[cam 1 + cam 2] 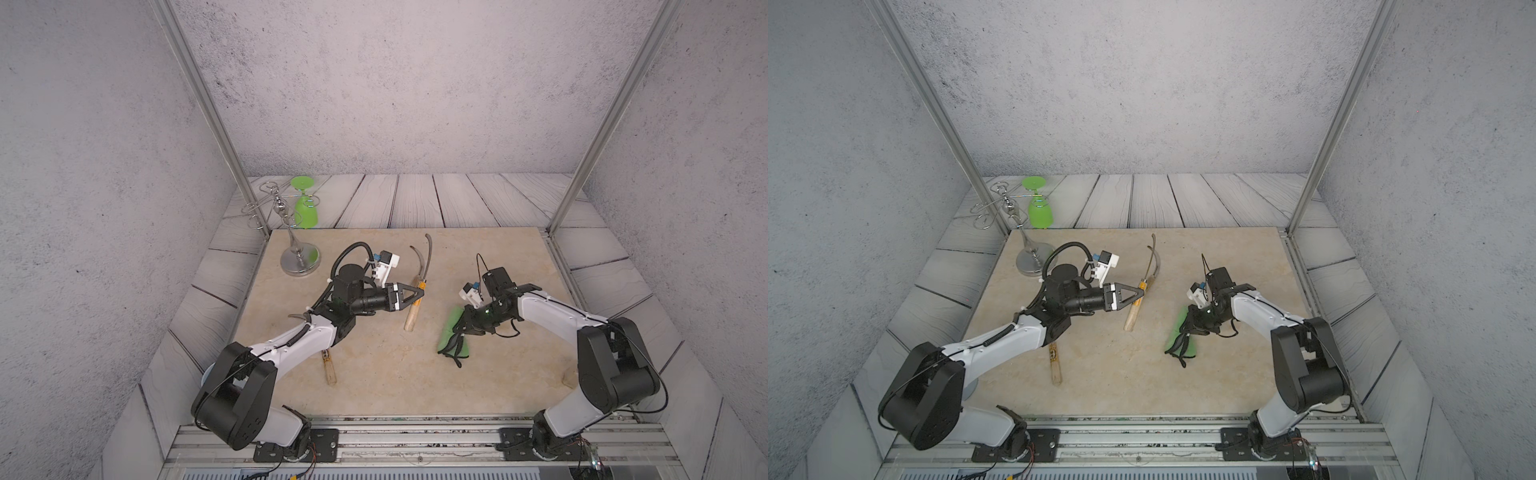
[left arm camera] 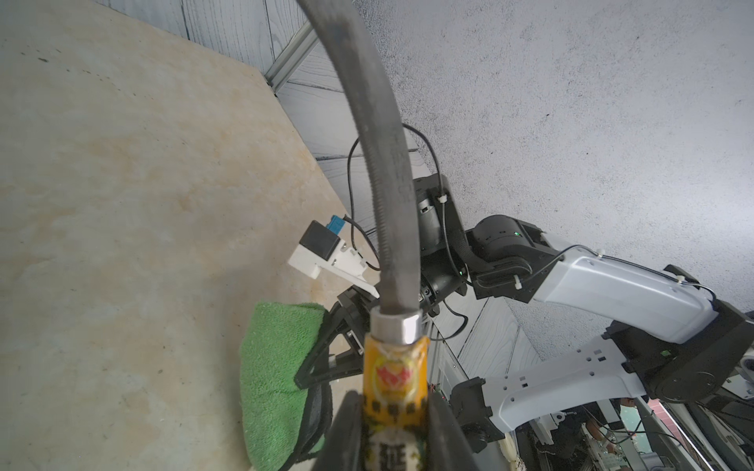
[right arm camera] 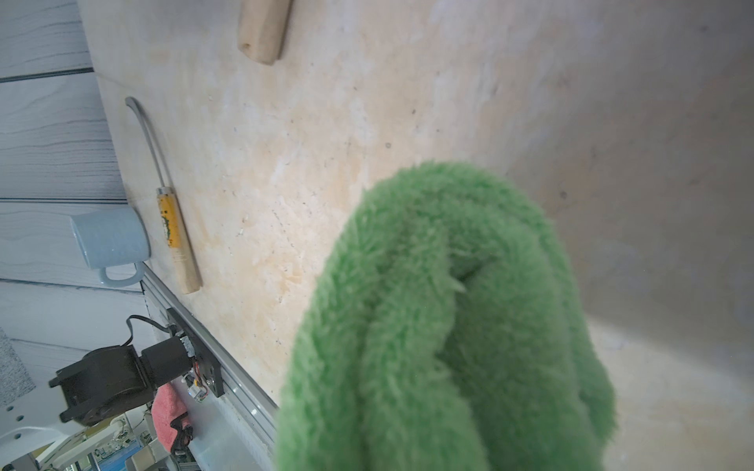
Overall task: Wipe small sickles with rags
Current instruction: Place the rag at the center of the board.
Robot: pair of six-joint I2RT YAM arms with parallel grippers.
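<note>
Site: robotics lab test cell. Evidence: grey textured backdrop walls (image 1: 395,83) hung on alu. frame posts (image 1: 198,95). Two robot arms (image 1: 291,349) on base plates (image 1: 324,444) fixed to an alu. rail (image 1: 415,432). Plank-print floor sheet (image 1: 415,199) around a beige stone-look board (image 1: 374,386). Equipment clutter (image 2: 604,432) beyond the rail, indistinct.

Chrome wire stand (image 1: 300,258) at far left corner of beige desk (image 1: 374,386); green glass (image 1: 306,212) hangs upside down in one of its rings. Grey planks (image 1: 415,199) surround desk. Pale blue mug (image 3: 110,240) on planks just beside desk edge. Pink cloth (image 3: 167,416) near front rail (image 1: 415,432).
</note>
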